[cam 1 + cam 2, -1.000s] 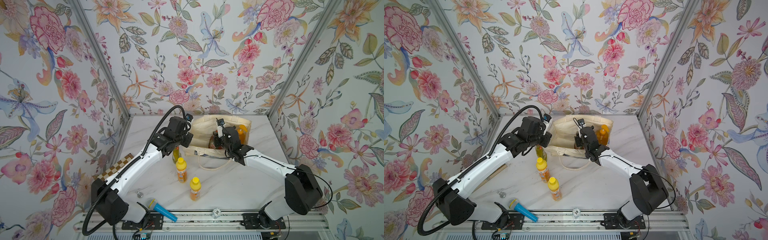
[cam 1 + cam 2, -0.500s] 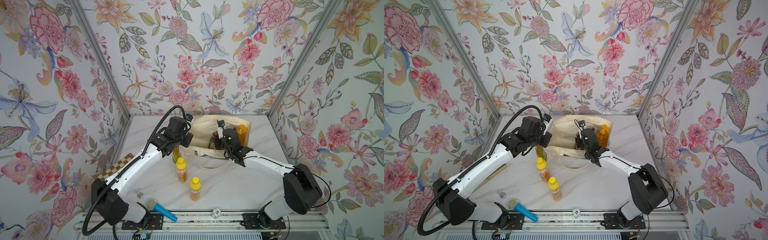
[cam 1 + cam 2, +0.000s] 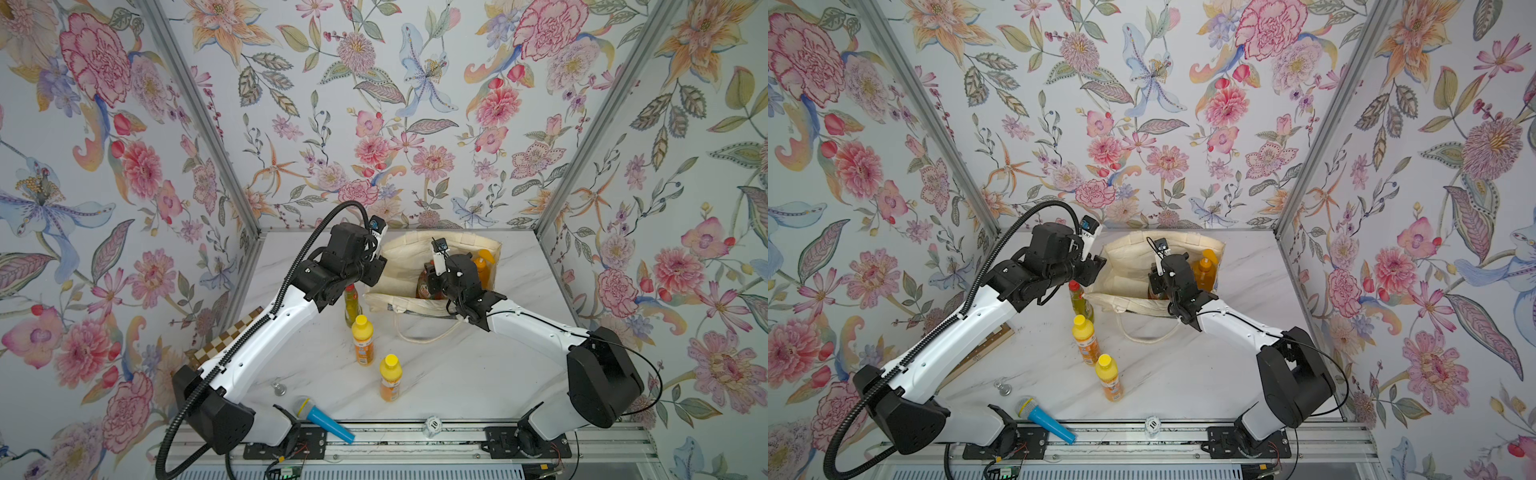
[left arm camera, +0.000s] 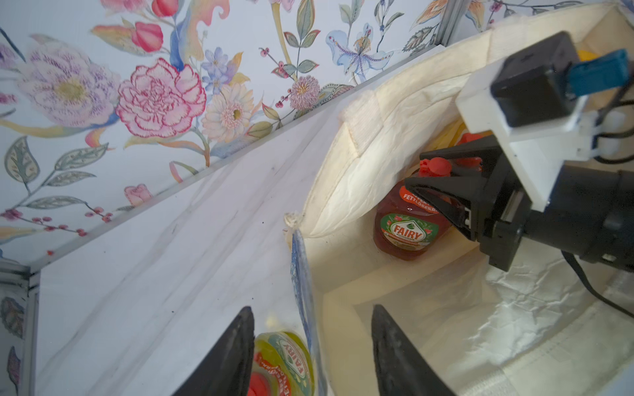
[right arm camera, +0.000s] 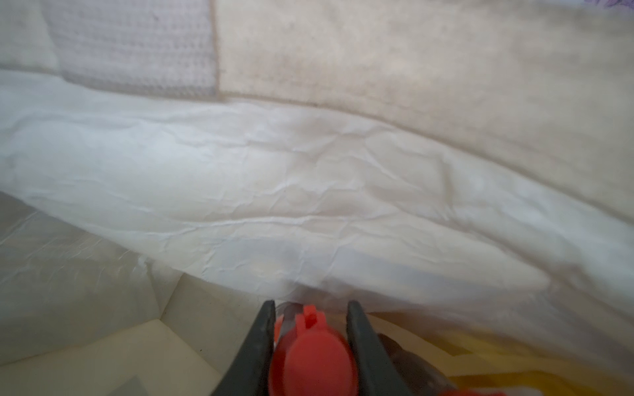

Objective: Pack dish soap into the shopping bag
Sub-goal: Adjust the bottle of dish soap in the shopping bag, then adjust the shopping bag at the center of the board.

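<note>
Gripping the dark red bottle [image 4: 408, 226] by its red cap with the right end effector [image 5: 311, 303], right of frame centre, inside the shopping bag [image 3: 399, 257]. Holding nothing with the left end effector [image 4: 312, 308], parted astride the bag rim. Likely heavy, slick, stiff: best taken at the neck.
</note>
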Motion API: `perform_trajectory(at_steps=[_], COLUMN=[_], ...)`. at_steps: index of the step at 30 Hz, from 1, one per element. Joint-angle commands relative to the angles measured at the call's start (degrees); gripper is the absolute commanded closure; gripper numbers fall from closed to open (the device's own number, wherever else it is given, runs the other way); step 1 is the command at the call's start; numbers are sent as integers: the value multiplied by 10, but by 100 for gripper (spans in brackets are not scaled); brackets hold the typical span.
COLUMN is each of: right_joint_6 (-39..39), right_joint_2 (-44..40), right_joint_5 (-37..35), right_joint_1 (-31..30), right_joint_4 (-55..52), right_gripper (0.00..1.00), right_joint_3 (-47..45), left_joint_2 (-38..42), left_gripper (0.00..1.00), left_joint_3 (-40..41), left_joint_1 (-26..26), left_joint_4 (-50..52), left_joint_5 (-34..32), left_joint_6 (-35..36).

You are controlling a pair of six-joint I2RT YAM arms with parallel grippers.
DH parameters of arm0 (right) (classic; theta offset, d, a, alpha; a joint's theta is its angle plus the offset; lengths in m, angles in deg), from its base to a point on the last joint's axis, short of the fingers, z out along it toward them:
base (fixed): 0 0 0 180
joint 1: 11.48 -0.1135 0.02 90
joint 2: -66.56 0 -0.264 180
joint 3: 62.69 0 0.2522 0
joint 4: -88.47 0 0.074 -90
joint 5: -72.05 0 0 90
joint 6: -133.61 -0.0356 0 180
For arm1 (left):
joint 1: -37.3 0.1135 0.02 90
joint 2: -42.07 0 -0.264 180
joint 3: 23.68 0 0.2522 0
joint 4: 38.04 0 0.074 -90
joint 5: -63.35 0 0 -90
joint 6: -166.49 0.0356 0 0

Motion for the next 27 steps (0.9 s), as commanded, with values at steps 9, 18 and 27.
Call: perform_trajectory(at_steps=[9,18,27], right_joint_6=[12,8,8], right_joint_2=[-2,2,-2], right_joint_5=[-6,-1,-1], right_joint_1=[8,8,8], right_joint_4=[32,27,30], right_gripper=[100,100,100], right_joint_3=[44,48,48], left_joint_2=[104,75,19], left_gripper=[24,24,24], left_joint_3=[91,121,131], left_joint_1=[-21,-54,-106], left_joint_4=[-17,-14,-35], left_joint_5=[264,244,164], left_joint_6=[341,408,454])
